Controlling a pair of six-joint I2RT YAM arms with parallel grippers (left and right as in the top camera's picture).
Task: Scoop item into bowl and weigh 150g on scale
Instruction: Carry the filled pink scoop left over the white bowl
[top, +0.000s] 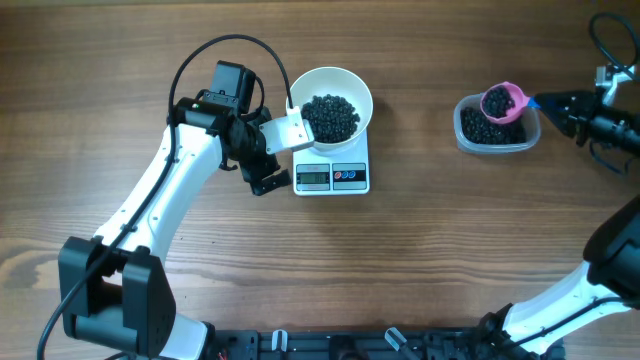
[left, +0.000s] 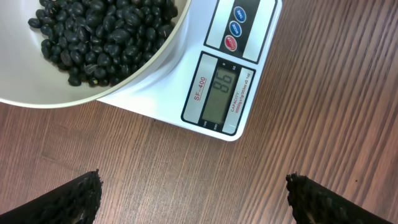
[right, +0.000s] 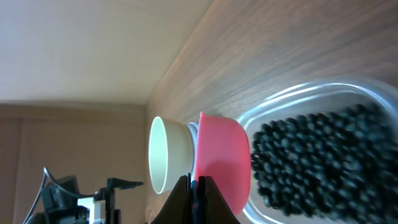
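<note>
The bowl (top: 356, 84) is round, glossy and white, and it sits on the scale (top: 365, 160), covering most of the platform. Inside it lies a loose heap of beans (top: 330, 117): small, oval, black, with a slight sheen (the left wrist view shows each one clearly). The scale is a white plastic rectangle with rounded corners. Its grey display (left: 222, 90) reads "86", and "SF-400" is printed in red beside it; the finer print on the other side is too small to read. Next to the display are three round buttons (left: 235, 29), two blue and one red.

The left hand (left: 196, 202) hovers low over the desk (top: 450, 250) just beside the scale's display end, its ribbed black fingers (left: 74, 199) spread wide and touching nothing.

Well apart, on the right, a clear rounded-rectangular plastic tub (top: 463, 135) holds more beans. The right hand (top: 548, 100) is pressed together on the blue handle of a small pink scoop (top: 503, 100), a smooth plastic cup carrying beans, held over the tub's far side.

The desk is brown wood with a streaky grain.
</note>
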